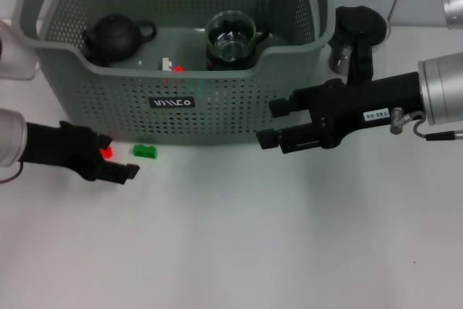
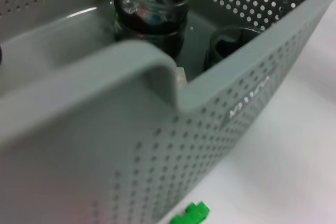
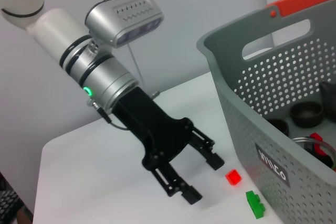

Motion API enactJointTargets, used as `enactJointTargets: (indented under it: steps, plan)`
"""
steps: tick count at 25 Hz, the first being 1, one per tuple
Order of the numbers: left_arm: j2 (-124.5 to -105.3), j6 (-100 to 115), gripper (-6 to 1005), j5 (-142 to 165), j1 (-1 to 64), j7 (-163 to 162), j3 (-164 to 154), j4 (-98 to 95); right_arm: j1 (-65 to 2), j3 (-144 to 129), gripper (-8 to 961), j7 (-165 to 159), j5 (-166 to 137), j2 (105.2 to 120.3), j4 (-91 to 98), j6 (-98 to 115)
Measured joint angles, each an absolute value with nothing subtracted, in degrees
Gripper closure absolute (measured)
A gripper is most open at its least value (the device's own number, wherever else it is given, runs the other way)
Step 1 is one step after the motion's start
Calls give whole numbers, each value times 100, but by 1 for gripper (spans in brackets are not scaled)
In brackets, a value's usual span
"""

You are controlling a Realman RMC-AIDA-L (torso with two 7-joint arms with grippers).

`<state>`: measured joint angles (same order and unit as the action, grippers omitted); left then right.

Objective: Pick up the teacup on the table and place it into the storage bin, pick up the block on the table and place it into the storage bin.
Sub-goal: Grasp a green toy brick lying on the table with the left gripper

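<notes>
1. Nearest the robot on the left, the left gripper (image 1: 119,164) hangs low over the table (image 1: 231,251) with its jaws spread and nothing between them. A small red block (image 3: 233,177) lies on the table just beyond its fingertips, judging by the right wrist view.
2. Just to the right of that gripper, the green block (image 1: 145,151) rests on the table near the front wall of the storage bin (image 1: 173,117). It looks like a small, rigid, light plastic brick. A grip across its two long flat sides should hold it, though it is low and could skid if nudged.
3. On the right, at about the same depth, the right gripper (image 1: 275,122) hovers beside the bin's right front corner, jaws parted and empty.
4. Farther back, inside the bin, a glass teacup (image 1: 231,37) stands upright right of centre, so that half of the task looks done. Glass is smooth and fragile.
5. Also in the bin, a dark teapot (image 1: 116,36) sits at the left, with small red and white pieces (image 1: 170,66) on the floor between them.
6. Farthest right, outside the bin, a dark-lidded glass jar (image 1: 358,34) stands on the table.
</notes>
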<state>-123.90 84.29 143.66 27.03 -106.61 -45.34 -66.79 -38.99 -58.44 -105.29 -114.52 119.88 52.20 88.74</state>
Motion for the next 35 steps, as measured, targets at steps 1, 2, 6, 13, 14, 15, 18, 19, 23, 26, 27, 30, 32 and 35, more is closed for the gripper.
enactJointTargets:
  steps: [1,2,6,13,14,15,18,19,23,26,27,30,32,35]
  plan:
    - [-12379,8361,159,14409,2751,-10648,-4559,-6629,-3894,-5845,207,-10529,-11452,11988,5220,8877]
    - [-12371,8311,159,14446,2782,-10642,-4584,-6583,-3890,-5844,207,-10529,-11452,11988,5220,8877]
    - [-12332,8078,158,14708,2968,-10638,-4732,-6334,-3876,-5845,207,-10529,-11452,11988,5220,8878]
    - [-12325,7862,158,14998,3079,-10632,-4922,-6221,-3864,-5845,207,-10529,-11452,11986,5221,8877]
    - [-12326,7837,158,15020,3079,-10639,-4938,-6222,-3864,-5844,207,-10529,-11452,11984,5220,8876]
    - [-12326,7811,158,15052,3081,-10651,-4947,-6226,-3864,-5845,207,-10529,-11452,11981,5221,8874]
    - [-12328,7760,158,15199,3107,-10680,-4947,-6227,-3861,-5845,207,-10529,-11452,11980,5220,8870]
    - [-12328,7755,158,15231,3117,-10687,-4947,-6225,-3858,-5845,207,-10529,-11452,11980,5221,8869]
    - [-12331,7734,158,15281,3144,-10723,-4946,-6219,-3855,-5844,207,-10529,-11452,11979,5221,8868]
    - [-12331,7685,158,15302,3157,-10771,-4949,-6206,-3856,-5844,207,-10529,-11454,11979,5220,8868]
    - [-12326,7671,158,15306,3161,-10786,-4950,-6193,-3856,-5844,207,-10529,-11455,11979,5221,8868]
    - [-12277,7650,158,15348,3206,-10865,-4948,-6093,-3857,-5845,207,-10529,-11457,11979,5220,8871]
    - [-12228,7653,158,15419,3284,-10924,-4934,-5953,-3858,-5845,207,-10529,-11461,11979,5214,8872]
    - [-12193,7656,158,15458,3352,-10938,-4911,-5801,-3870,-5845,207,-10529,-11499,11979,5193,8874]
